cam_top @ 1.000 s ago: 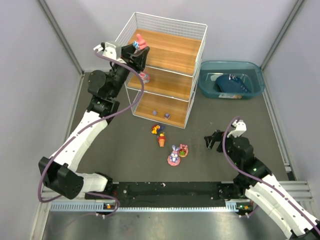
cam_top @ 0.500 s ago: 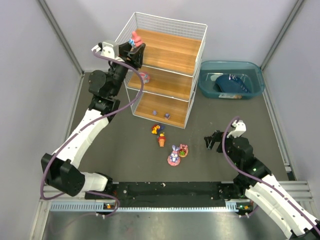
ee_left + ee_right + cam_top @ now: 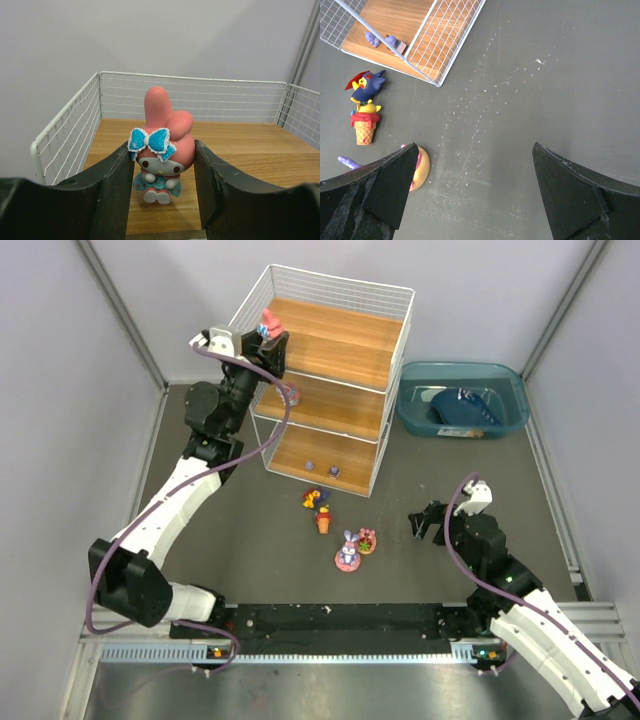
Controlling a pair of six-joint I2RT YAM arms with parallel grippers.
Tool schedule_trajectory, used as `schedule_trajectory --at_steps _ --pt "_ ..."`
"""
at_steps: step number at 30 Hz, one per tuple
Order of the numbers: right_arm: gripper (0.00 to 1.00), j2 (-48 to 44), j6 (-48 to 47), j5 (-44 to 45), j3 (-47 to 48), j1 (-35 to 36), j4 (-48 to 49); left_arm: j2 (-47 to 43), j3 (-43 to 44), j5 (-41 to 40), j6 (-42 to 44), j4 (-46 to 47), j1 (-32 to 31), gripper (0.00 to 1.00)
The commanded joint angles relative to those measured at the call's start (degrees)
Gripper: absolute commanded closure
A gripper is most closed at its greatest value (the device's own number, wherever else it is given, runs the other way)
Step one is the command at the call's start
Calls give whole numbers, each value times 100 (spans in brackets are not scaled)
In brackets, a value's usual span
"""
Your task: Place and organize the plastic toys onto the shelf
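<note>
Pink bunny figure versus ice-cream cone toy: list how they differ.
Look: the pink bunny figure is pink with a blue dotted bow; the ice-cream cone toy is a tan waffle cone topped red. Pose: the bunny figure is upright; the cone toy lies flat. Place: the bunny figure is gripped by the left jaws over the top tier of the shelf; the cone toy lies free on the table. Both are small toys.

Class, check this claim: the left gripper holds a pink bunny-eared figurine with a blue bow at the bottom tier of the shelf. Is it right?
Wrong tier. The left gripper holds the pink bunny-eared figurine with the blue bow at the top tier of the shelf, not the bottom; the top external view shows this.
</note>
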Motion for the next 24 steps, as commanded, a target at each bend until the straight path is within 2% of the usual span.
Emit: schedule_trajectory --at_steps 1,9,16,21,24 --pt "1 -31 -79 27 20 57 168 -6 -38 -83 87 479 32 100" --pt "1 -31 -79 27 20 57 168 -6 -214 -118 158 594 40 98" --pt "1 -31 -70 35 20 48 176 29 -249 -127 175 638 58 79" --pt "1 -31 -70 27 11 57 177 38 -276 -101 167 638 58 71" --pt "1 -31 -79 27 20 57 176 21 -276 -83 158 629 58 62"
